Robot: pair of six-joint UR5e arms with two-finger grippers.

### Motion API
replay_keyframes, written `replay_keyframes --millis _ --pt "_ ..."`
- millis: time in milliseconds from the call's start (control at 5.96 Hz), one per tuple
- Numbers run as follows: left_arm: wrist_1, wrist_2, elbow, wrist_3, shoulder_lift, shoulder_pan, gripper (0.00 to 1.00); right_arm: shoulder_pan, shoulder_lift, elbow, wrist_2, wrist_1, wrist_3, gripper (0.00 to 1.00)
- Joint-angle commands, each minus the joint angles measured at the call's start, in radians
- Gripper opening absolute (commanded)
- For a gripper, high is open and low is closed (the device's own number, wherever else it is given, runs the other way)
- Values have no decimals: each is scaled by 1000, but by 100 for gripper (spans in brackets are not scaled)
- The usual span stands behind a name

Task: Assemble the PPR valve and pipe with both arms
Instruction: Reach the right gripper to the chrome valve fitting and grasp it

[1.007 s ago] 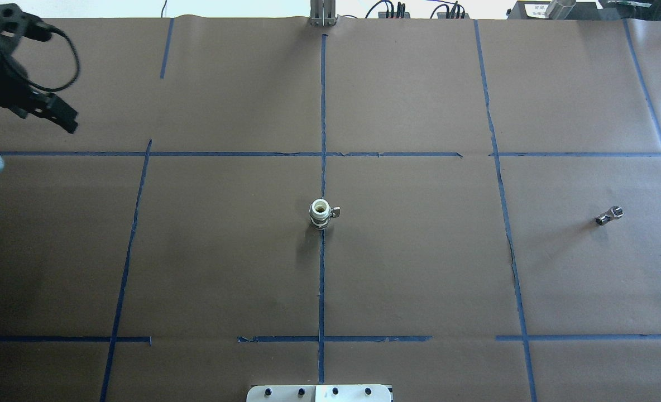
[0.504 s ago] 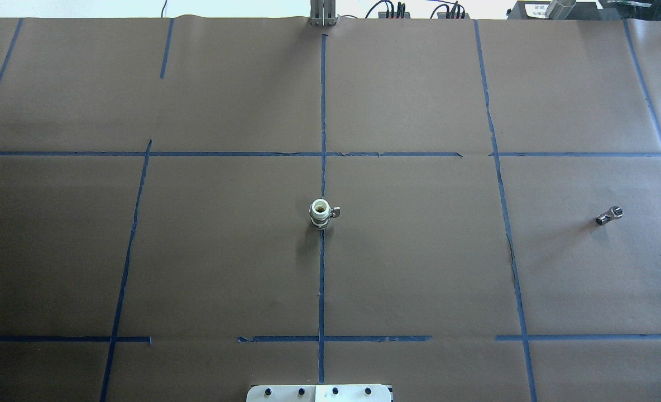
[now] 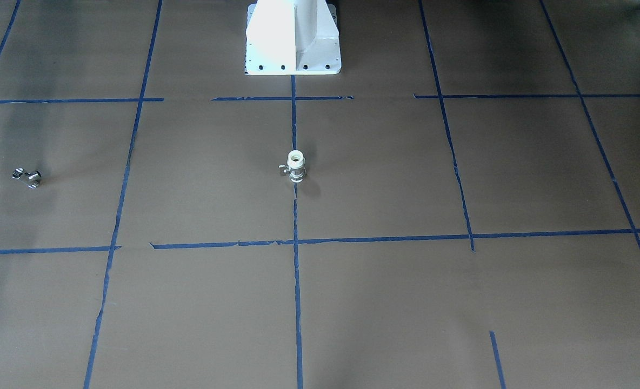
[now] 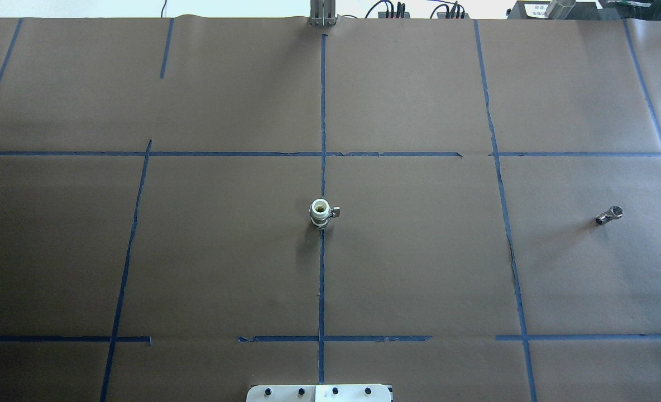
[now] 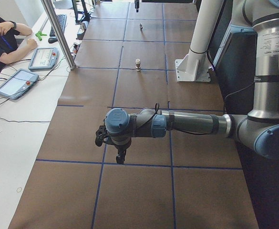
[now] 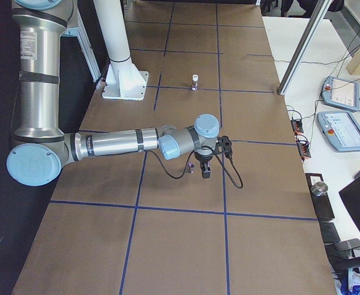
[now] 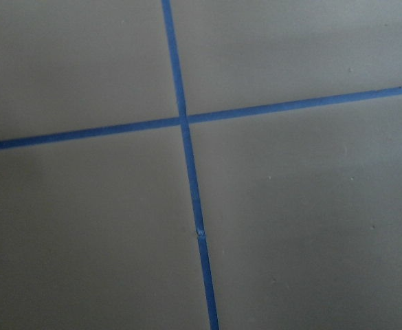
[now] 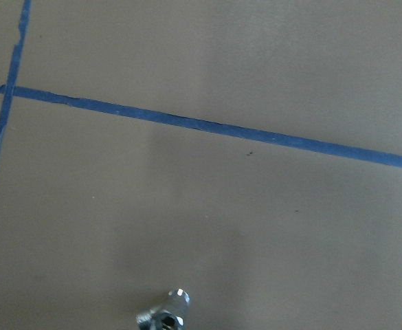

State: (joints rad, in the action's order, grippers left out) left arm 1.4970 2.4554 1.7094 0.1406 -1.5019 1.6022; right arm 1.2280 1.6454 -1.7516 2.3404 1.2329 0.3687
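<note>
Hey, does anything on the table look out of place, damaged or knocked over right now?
Nothing serious. The valve stands upright on the centre line of blue tape. The pipe lies far off on the robot's right. The only flaw is that the tape is ragged and broken in places.

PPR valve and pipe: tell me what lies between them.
Overhead view: nothing between PPR valve and pipe but brown paper crossed by one blue tape line.

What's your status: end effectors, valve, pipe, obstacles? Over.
Left end effector, right end effector off the parts, state unclear. PPR valve upright at centre; pipe lying on robot's right. Nothing seen between them.
</note>
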Motion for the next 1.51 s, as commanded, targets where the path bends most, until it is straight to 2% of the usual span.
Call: replay_keyframes --millis 0,504,839,1007,1175,1343 --pt "0 2 1 0 0 1 100 -152 5 1 -119 -121 144 100" --pt "0 2 2 1 0 1 100 -214 40 26 -154 -121 81 100" --pt "0 2 2 2 0 1 100 -226 39 38 -162 -121 75 96" --pt "0 2 2 2 2 1 100 -226 37 38 -164 -121 76 81" --pt "2 4 2 2 2 1 100 -226 34 40 -162 -119 73 41" --pt "0 4 2 2 2 2 100 -226 33 37 -161 -119 75 14"
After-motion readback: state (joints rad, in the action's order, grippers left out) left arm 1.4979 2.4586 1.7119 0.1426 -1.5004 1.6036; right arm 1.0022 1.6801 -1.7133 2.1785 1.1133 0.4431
